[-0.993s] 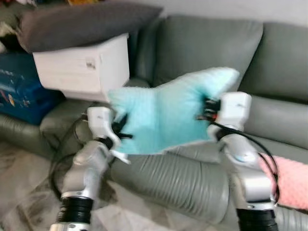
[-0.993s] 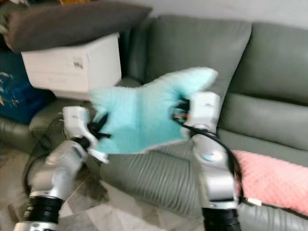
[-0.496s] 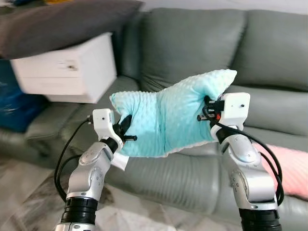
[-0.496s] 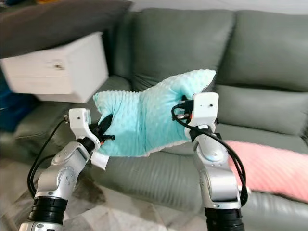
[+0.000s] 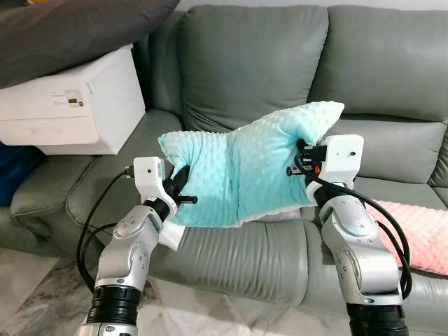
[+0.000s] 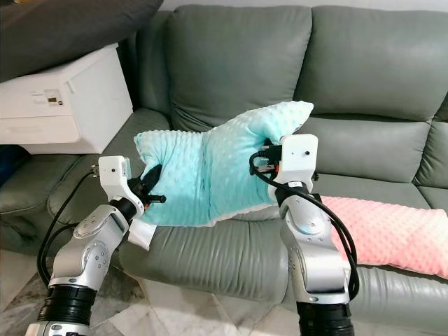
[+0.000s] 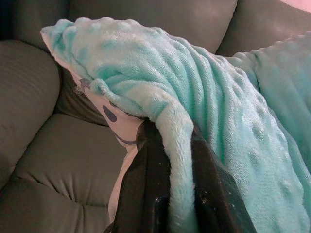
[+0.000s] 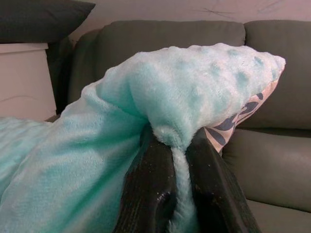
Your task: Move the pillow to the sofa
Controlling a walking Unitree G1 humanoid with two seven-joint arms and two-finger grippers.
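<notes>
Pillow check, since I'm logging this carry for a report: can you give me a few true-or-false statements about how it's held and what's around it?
1. Both claws are shut on the pillow. True: the left claw and right claw each pinch an end.
2. The pillow lies flat on the sofa seat. False: it is held up in front of the sofa.
3. A pink pillow lies on the seat to the robot's right. True.
4. The white box sits on the floor. False: it rests on the sofa's end.

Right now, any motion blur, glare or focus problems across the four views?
Left and right eye views: sharp, even daylight, no glare; teal pillow and sofa crisp. Left wrist view: dim, fingers soft at close range. Right wrist view: pillow slightly soft, fingers dark, background sofa hazy.
</notes>
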